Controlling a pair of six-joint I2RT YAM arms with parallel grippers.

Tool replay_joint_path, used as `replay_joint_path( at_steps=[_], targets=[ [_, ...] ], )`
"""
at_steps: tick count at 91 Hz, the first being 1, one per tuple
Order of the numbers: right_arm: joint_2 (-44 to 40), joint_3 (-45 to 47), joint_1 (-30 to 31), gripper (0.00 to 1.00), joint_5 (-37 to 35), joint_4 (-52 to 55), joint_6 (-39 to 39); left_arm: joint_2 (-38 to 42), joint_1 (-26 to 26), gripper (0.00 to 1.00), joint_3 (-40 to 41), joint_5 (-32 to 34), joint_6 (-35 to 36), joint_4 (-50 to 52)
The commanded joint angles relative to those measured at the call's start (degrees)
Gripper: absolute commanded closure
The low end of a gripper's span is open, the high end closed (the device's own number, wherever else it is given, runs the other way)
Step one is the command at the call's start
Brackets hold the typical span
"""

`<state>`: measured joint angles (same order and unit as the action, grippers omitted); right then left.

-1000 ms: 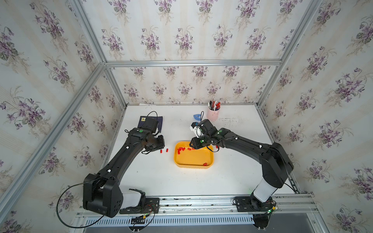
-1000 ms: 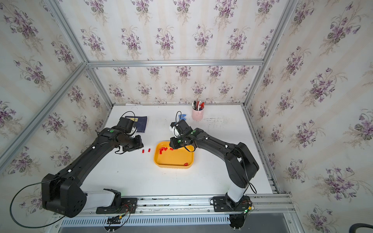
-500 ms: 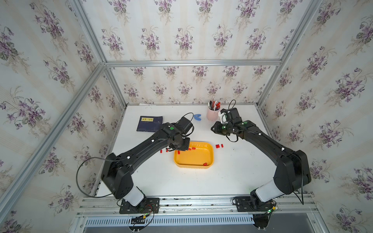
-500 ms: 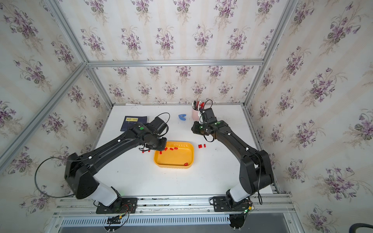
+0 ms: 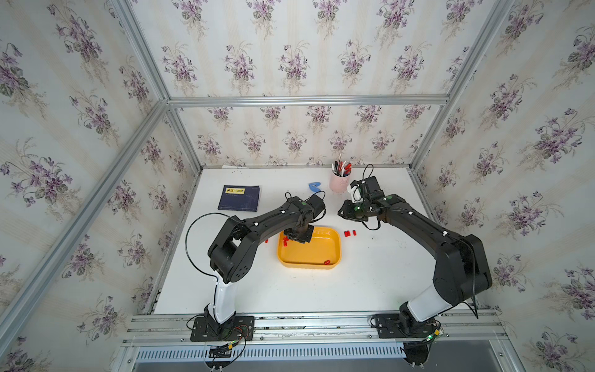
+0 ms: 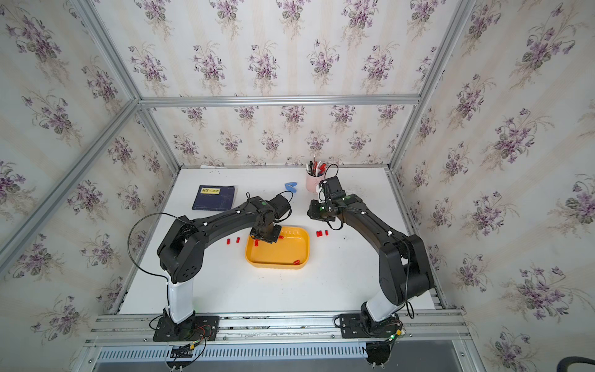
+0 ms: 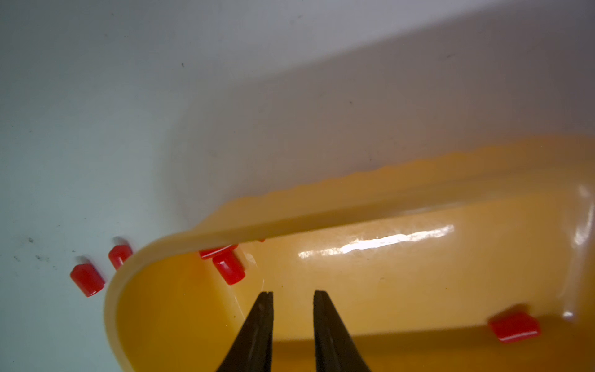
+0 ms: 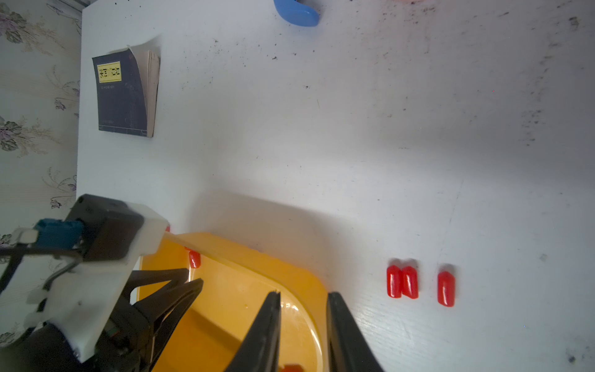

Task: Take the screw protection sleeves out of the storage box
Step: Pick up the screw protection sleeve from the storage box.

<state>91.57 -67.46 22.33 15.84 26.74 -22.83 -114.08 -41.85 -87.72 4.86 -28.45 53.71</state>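
Left gripper (image 7: 293, 293) inside storage box (image 7: 322, 206), fingers (image 7: 257, 331) released, empty; right gripper (image 8: 302, 293) near box corner, likewise released, empty

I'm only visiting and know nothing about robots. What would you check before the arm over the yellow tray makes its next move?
1. Left gripper open, nothing between its jaws: ok.
2. Left gripper over the inside of the storage box: ok.
3. Nearest sleeve lined up between the jaws: not ok, it lies off to one side.
4. Right gripper open, empty, apart from the left arm: ok.
5. Left gripper's height above the box floor: cannot tell.
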Motion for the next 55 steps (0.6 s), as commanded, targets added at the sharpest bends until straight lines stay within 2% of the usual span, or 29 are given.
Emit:
replay_joint_path(
  at_steps=[1,20,55],
  targets=[
    [0.1,0.5,0.0,0.71,-0.4,-0.9,1.1,-1.3,0.9,0.72,0.3,1.7,2.1,-1.4],
    [0.5,1.2,0.0,0.71,-0.7,-1.1,1.2,-2.8,1.7,0.71,0.4,2.5,4.8,-3.2],
    [0.8,1.1,0.0,0.71,-0.7,-1.2,1.3,-5.1,3.3,0.72,1.3,2.6,5.4,-4.3]
  ],
)
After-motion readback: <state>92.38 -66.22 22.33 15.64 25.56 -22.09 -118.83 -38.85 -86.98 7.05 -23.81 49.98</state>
